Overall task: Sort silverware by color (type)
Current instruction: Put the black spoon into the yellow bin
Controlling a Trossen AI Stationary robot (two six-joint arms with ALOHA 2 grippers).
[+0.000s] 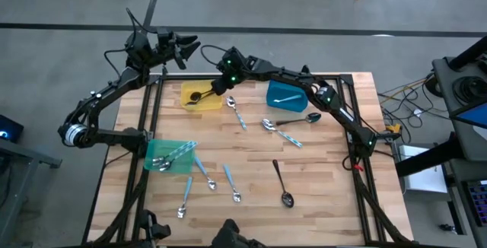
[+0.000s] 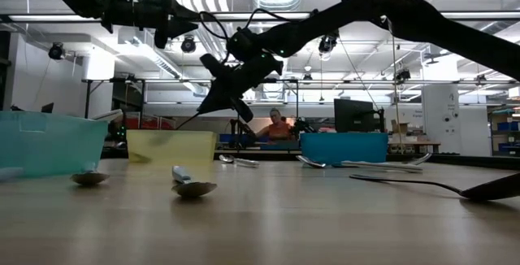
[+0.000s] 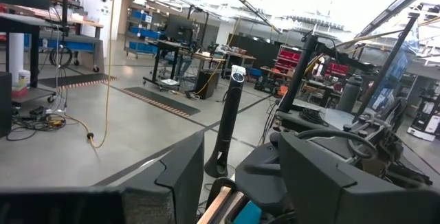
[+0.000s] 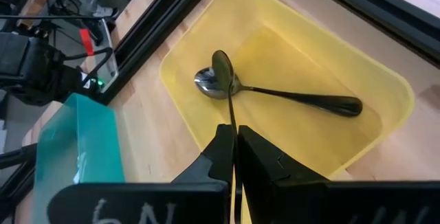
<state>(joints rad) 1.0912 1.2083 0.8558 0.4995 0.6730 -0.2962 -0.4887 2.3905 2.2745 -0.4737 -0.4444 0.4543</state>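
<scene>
- The yellow bin (image 4: 206, 38) lay directly beneath the right gripper (image 4: 234, 148) and held one dark spoon (image 4: 289, 95) lying flat, its bowl toward the bin's corner.
- The right gripper's fingers were pressed together on the thin handle of a second dark spoon (image 4: 223, 69), which hung bowl-down just above the bowl of the one already in the bin — whether the two touched was hard to say from this angle.
- The blue bin (image 1: 288, 94) stood beside the right arm's forearm, behind the gripper, with what looked like a single light-blue-handled utensil (image 1: 285, 100) inside.
- The green bin (image 1: 169, 157) sat well apart from that gripper, at the table's left edge, and held a small cluster of blue-handled spoons (image 1: 171, 154).
- More silverware lay loose on the wooden table (image 1: 319, 172): a dark spoon (image 1: 281, 183) and several silver and blue-handled pieces (image 1: 281, 132) spread between the bins and the near edge.
- The left gripper (image 1: 179, 50) hovered off the table's far edge, raised high, its fingers spread and nothing between them.
</scene>
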